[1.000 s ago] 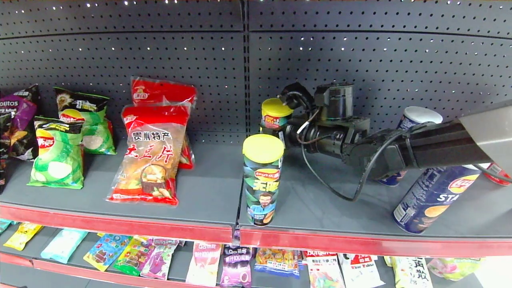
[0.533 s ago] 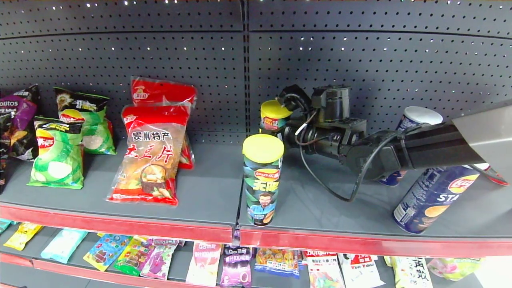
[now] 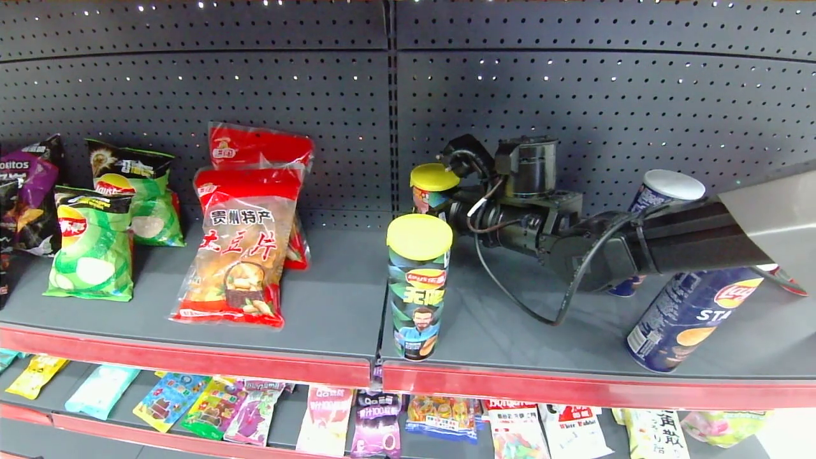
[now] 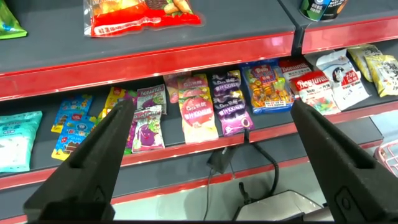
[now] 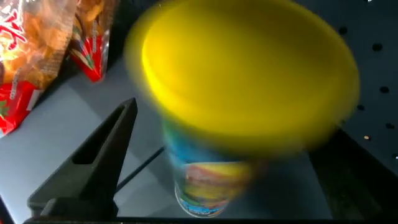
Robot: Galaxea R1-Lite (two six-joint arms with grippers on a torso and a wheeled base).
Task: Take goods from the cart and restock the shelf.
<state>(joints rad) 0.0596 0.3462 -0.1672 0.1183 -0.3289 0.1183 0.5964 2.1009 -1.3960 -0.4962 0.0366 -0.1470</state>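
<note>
Head view: my right gripper (image 3: 449,205) is at the rear can (image 3: 433,186), far back on the shelf (image 3: 319,306); it is opening, not gripping. A front can (image 3: 419,287) stands just before it, and a tilted blue can (image 3: 692,315) lies beneath the arm.
Left wrist view: my left gripper (image 4: 211,109) hangs spread wide, holding nothing, before sweet packets (image 4: 227,102).
Right wrist view: the rear can's yellow lid (image 5: 249,74) is blurred, with red bags (image 5: 50,56) beside it.

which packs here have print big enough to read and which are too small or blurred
Red snack bag: large characters, legible.
Front yellow-lidded can: logo and characters, legible.
Tilted blue can: logo legible, lettering partly hidden.
Green chip bags: logos legible.
Lower-shelf packets: mostly too small.
Rear can: blurred.
</note>
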